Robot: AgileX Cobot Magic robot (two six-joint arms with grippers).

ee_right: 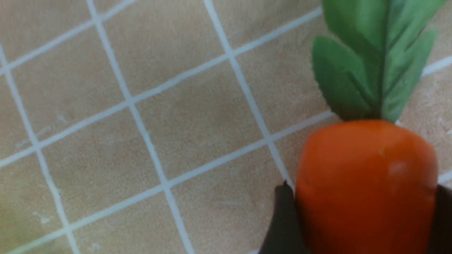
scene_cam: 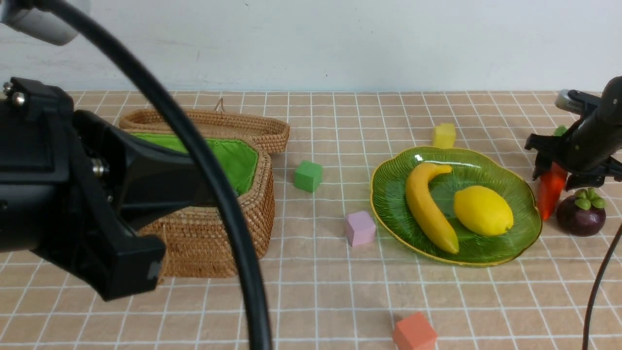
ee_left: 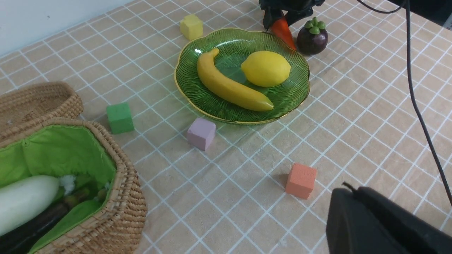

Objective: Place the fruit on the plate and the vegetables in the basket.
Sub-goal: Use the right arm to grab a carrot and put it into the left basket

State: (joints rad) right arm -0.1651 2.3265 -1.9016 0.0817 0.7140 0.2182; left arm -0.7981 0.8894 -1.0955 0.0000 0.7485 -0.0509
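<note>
Found the right end effector (scene_cam: 554,167) closed on the carrot (scene_cam: 549,194) but still wide, with dark fingers (ee_right: 282,225) pressed against both flanks of the thick orange shoulder, just under the green top. Saw the carrot standing tilted at three o'clock of the plate (scene_cam: 388,194), tip down toward the bench (scene_cam: 316,291) and just beside the mangosteen (scene_cam: 581,214). Could not tell whether the tip touched the bench.

Noted the banana (scene_cam: 430,206) and lemon (scene_cam: 483,210) lying side by side on the plate. Placed the basket (scene_cam: 214,243) well apart at nine o'clock of the plate, its lid (scene_cam: 252,129) at twelve o'clock behind it. Made out the white radish (ee_left: 24,201) and a dark eggplant (ee_left: 35,225) inside on the green lining. Could not pick out the cucumber.

Judged the carrot light, stiff and smooth-skinned, so likely to slip where it tapers. Rated the broad shoulder the better hold and the thin leaves too floppy to grip. Expected the round, glossy mangosteen to roll if nudged; favoured a grip across its middle, below the cap.

Could not tell how the left end effector (ee_left: 381,225) stood, with only a black bulk showing.

Read no brand, label or writing anywhere.
</note>
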